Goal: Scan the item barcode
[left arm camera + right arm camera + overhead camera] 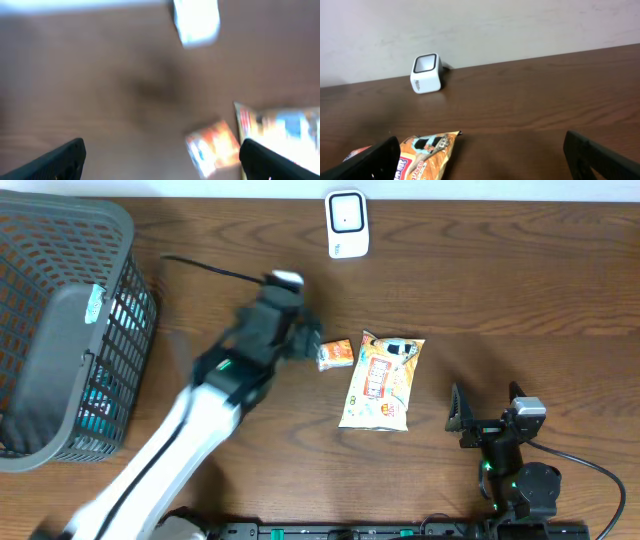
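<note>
A small orange packet [335, 354] lies on the table beside a larger orange snack bag [381, 381]. The white barcode scanner [347, 223] stands at the far edge. My left gripper [308, 340] hovers just left of the small packet, blurred by motion. In the left wrist view the left gripper [165, 160] is open with nothing between its fingers; the packet [212, 146] sits by the right finger [280, 160], the bag [282, 125] beyond it, the scanner [196, 20] far ahead. My right gripper [485, 410] stands open right of the bag, empty [482, 160], facing the scanner [426, 73] and bag [422, 152].
A grey mesh basket [60, 330] with items inside fills the left end of the table. A black cable [205, 267] hangs in the air from my left gripper's camera. A pale wall rises behind the scanner in the right wrist view.
</note>
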